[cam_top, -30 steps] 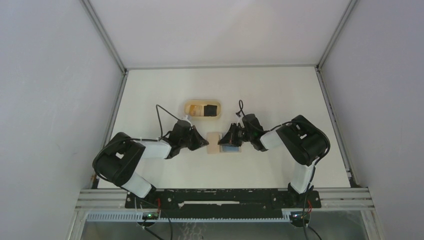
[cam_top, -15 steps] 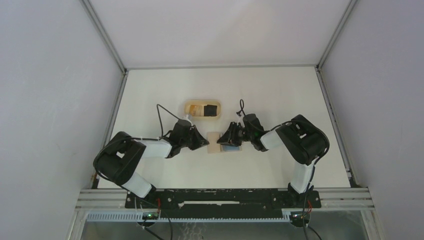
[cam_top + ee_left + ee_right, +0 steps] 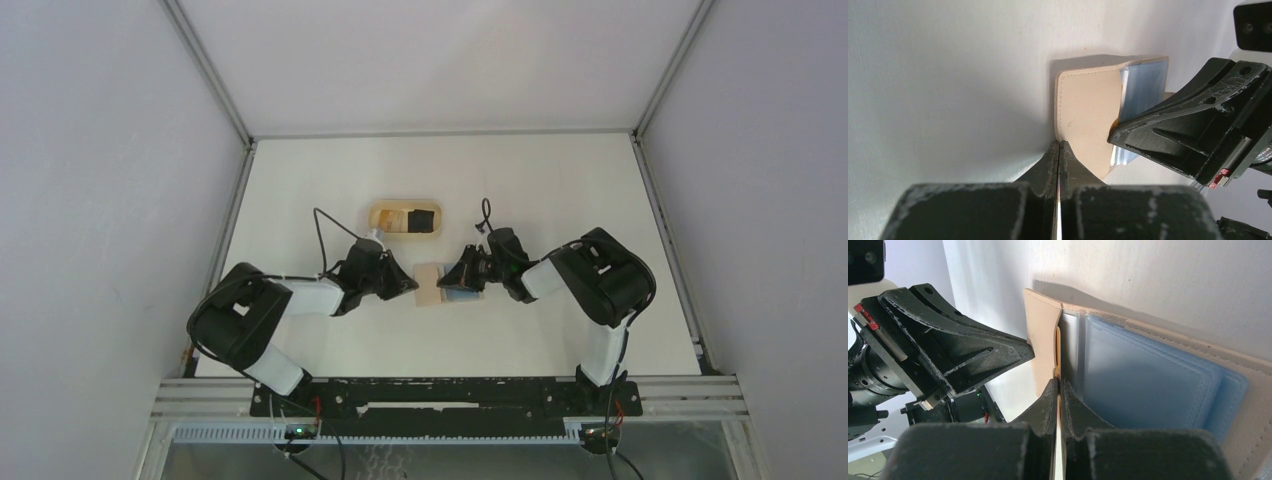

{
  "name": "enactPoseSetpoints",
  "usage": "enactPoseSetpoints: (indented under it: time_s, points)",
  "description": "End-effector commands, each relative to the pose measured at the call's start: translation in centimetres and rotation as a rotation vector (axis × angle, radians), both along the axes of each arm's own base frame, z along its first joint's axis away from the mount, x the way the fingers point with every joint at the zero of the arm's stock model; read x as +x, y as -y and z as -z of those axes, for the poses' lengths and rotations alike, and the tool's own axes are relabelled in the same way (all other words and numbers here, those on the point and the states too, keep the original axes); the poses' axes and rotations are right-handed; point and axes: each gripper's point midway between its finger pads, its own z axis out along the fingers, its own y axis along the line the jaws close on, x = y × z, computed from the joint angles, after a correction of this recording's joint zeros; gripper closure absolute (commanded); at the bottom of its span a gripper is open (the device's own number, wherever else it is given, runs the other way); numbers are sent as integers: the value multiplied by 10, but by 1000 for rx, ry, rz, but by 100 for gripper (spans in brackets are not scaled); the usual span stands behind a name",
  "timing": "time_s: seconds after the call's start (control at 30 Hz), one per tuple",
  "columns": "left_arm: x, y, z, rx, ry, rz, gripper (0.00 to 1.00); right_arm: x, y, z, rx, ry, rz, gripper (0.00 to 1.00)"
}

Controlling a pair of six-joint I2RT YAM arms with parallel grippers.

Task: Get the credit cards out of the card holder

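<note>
The card holder (image 3: 431, 284) lies open on the table between the two arms, its tan flap (image 3: 1088, 110) on the left and blue pockets (image 3: 1148, 390) on the right. My left gripper (image 3: 1059, 145) is shut, with its tips against the tan flap's near edge. My right gripper (image 3: 1058, 382) is shut on a thin orange-tan edge where the flap (image 3: 1042, 340) meets the blue pockets. I cannot tell whether that edge is a credit card or the lining. In the top view the left gripper (image 3: 410, 286) and the right gripper (image 3: 450, 283) face each other across the holder.
An oval light-wood tray (image 3: 374, 217) stands just beyond the holder, with a tan card (image 3: 392, 219) and a black card (image 3: 422, 219) in it. The white table is bounded by metal rails left, right and back.
Both grippers stay at the card holder. The arms have shifted only very slightly, and the holder lies where it did.
</note>
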Motion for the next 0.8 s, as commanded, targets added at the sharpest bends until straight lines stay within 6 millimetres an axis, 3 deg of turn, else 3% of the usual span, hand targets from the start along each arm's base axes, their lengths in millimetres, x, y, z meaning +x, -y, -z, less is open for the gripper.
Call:
enactPoseSetpoints:
  time_s: [0.0,0.1,0.77]
  points:
    - [-50,-44,61,231,-215,2,100,9,-1,-11,40,51,17,95]
    - [-51,-44,61,230,-217,3,100,13,4,-11,43,53,39,100]
    - [-53,-45,64,236,-233,-3,99,6,44,-17,11,57,85,100]
